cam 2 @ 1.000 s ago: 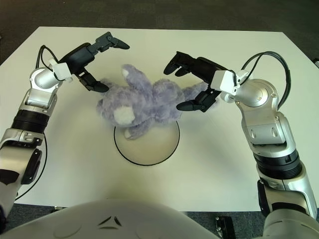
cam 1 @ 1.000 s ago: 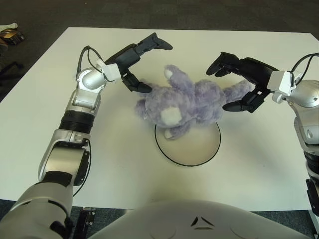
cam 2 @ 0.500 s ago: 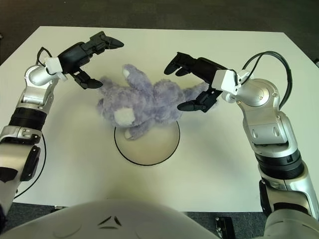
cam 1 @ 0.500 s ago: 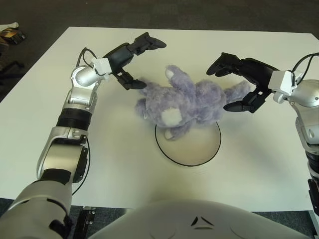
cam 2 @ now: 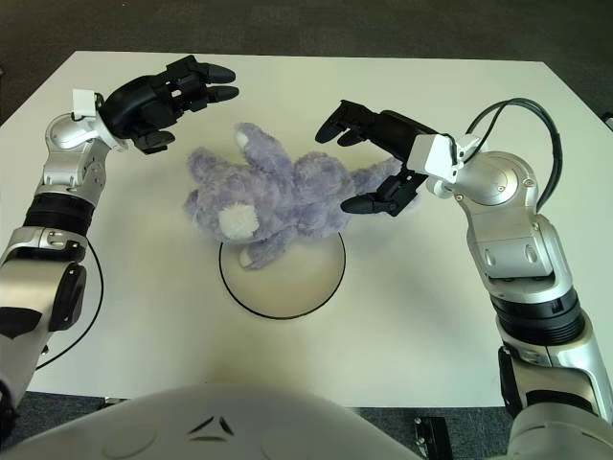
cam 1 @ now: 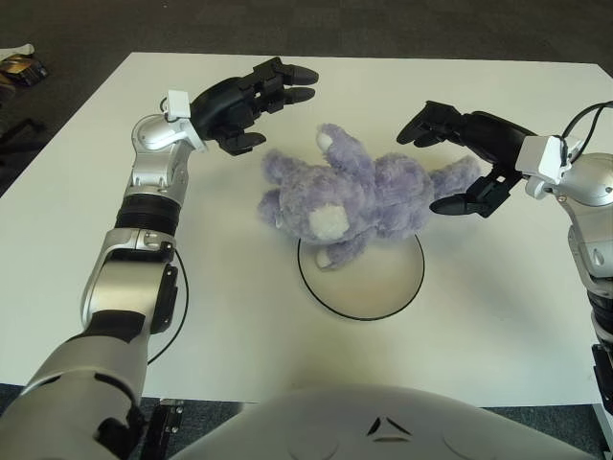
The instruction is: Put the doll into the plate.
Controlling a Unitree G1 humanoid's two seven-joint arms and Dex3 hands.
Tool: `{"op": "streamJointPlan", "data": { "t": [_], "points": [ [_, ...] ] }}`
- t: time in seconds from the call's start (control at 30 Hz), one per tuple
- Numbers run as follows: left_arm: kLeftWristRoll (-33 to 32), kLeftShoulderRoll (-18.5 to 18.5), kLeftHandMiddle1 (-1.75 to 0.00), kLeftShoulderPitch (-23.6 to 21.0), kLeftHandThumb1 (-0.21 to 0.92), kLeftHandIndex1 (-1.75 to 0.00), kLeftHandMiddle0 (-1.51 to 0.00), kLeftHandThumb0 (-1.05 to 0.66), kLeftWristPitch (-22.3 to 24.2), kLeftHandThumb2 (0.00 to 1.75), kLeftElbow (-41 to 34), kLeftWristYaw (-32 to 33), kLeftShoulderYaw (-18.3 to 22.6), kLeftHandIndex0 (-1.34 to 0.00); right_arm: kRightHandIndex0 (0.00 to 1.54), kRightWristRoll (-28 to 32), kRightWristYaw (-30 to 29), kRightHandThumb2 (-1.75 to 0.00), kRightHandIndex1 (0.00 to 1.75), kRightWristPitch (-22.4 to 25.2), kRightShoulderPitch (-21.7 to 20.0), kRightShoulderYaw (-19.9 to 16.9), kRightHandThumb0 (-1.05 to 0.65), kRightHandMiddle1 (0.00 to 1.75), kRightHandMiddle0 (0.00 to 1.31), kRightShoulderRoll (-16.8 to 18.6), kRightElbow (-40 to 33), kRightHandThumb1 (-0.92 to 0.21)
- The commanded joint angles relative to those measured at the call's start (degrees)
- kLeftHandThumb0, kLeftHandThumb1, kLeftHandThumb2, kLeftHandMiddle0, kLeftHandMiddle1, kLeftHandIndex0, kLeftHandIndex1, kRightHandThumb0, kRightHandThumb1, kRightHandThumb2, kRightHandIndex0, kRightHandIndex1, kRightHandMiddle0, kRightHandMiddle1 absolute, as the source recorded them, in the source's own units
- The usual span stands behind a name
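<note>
You see the doll (cam 1: 359, 196), a fluffy purple-grey plush, lying on its side across the far edge of the plate (cam 1: 369, 297). Part of its head and body covers the plate's far rim; the rest lies on the white bench (cam 1: 498, 316) beyond the rim. Most of the plate, a pale disc with a dark rim, is bare on the side near the robot.

Your left hand (cam 1: 251, 101) is in the air to the left of the doll and a little behind it. Its fingers are spread wide and point to the right, and they hold nothing. There is a clear gap between this hand and the plush.

Your right hand (cam 2: 375, 158) is at the right end of the doll. Its fingers are open wide: the upper fingers (cam 2: 335, 117) are over the bench just behind the doll, the lower one (cam 2: 369, 204) lies just beside the doll's limb. You cannot tell from the views if this lower finger touches the fur. The hand is not closed on the doll.
</note>
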Motion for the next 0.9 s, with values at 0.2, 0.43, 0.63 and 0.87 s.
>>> {"op": "streamJointPlan", "data": {
  "t": [0.2, 0.43, 0.63, 0.87],
  "points": [
    [4.7, 0.5, -0.3, -0.4, 0.92, -0.64, -0.12, -0.92, -6.32, 0.45, 3.13, 3.2, 1.05, 0.0, 0.02, -0.31, -0.35, -0.97, 0.88, 0.93, 0.01, -0.4, -0.63, 1.1, 0.0, -0.99, -0.99, -0.19],
    [7.87, 0.15, -0.31, -1.1, 0.92, -0.64, -0.15, -0.93, -13.99, 0.58, 6.57, 6.89, 1.58, 0.0, 0.02, -0.19, -0.49, -1.0, 0.87, 2.22, 0.08, -0.48, -0.58, 1.09, 0.0, -0.89, -1.61, -0.18],
    [9.69, 0.11, -0.31, -1.66, 0.92, -0.63, -0.14, -0.97, -18.13, 0.65, 9.2, 8.76, 1.37, 0.0, 0.01, 0.03, -0.3, -1.02, 0.81, 4.67, 0.02, -0.54, -0.56, 1.05, 0.0, -1.12, -2.34, -0.16],
    [9.03, 0.04, -0.32, -2.11, 0.92, -0.65, -0.14, -0.96, -17.95, 0.68, 10.31, 8.19, 1.4, 0.0, 0.0, -0.32, -0.13, -1.0, 0.77, 4.67, -0.18, -0.2, -0.6, 1.0, 0.0, -1.67, -2.36, -0.18]
  ]
}}
